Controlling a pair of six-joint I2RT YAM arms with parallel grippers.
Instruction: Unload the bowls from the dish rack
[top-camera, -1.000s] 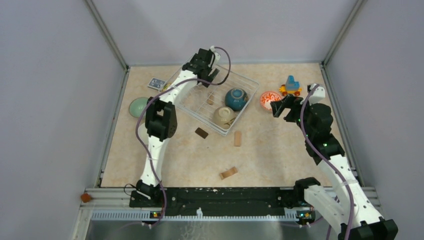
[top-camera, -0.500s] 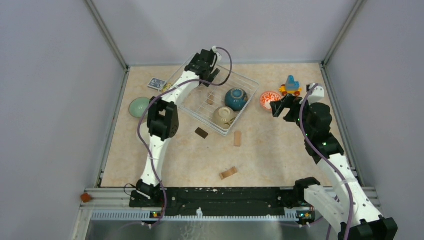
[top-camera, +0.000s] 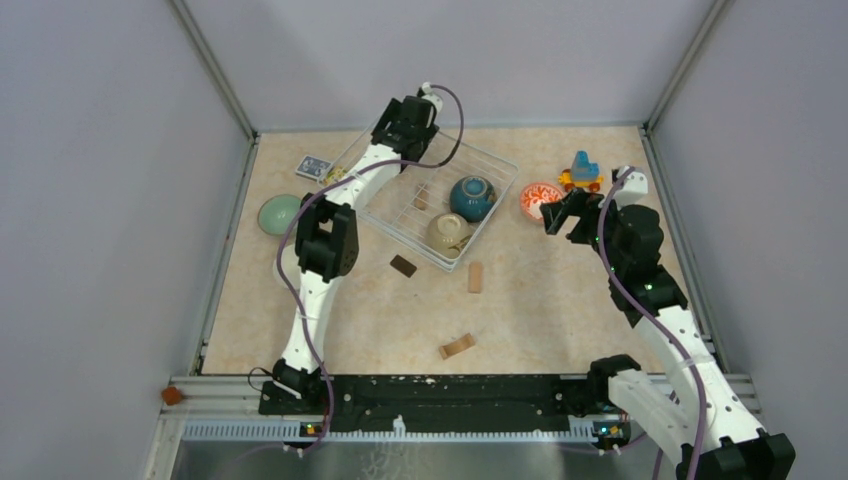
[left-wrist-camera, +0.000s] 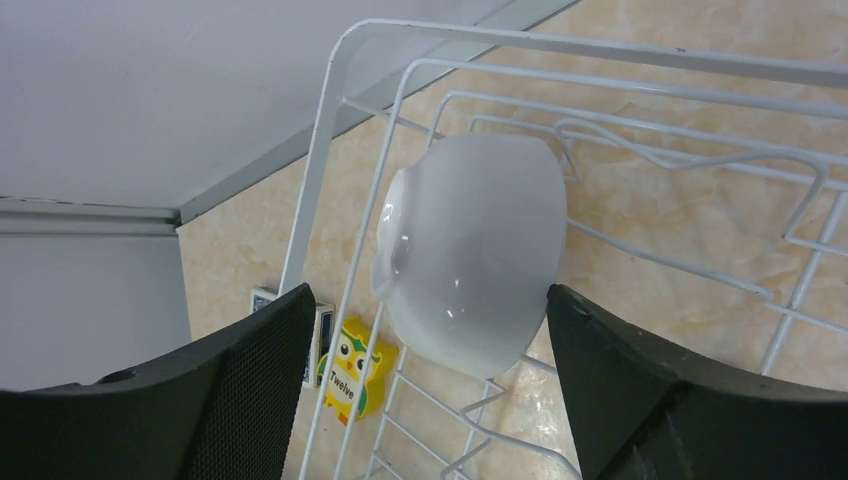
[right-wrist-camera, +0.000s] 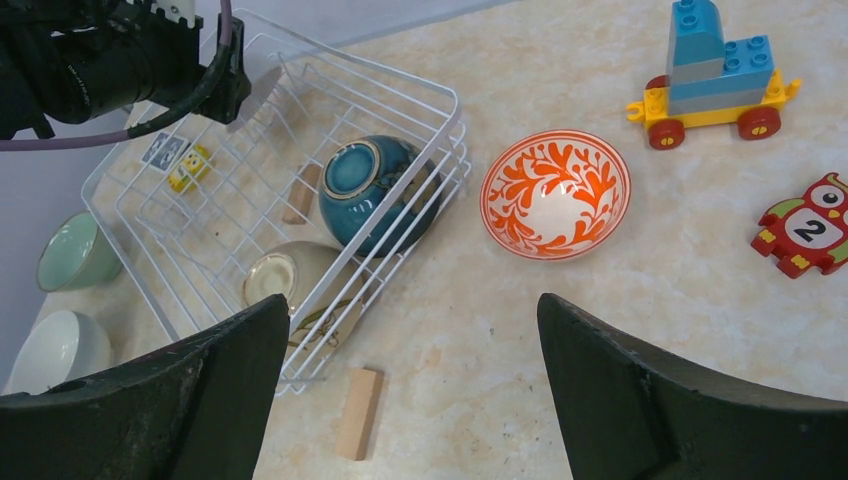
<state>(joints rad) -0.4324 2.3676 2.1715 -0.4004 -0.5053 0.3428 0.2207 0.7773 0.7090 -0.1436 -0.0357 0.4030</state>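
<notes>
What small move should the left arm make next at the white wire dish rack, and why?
Probably ease the left hand slightly forward, then close it on the small white ceramic bowl. The bowl lies tipped on its side in a corner of the white wire dish rack, between the open fingers, which do not seem to grip it yet.

White bowl (left-wrist-camera: 470, 250): smooth, glossy glazed ceramic. Dish rack (left-wrist-camera: 312, 175): smooth white-coated wire. Block (right-wrist-camera: 358, 412), at 5 o'clock of the rack: matt bare wood. Toy train (right-wrist-camera: 712, 75): shiny plastic. Tabletop (right-wrist-camera: 620, 330): matt, marble-patterned.
</notes>
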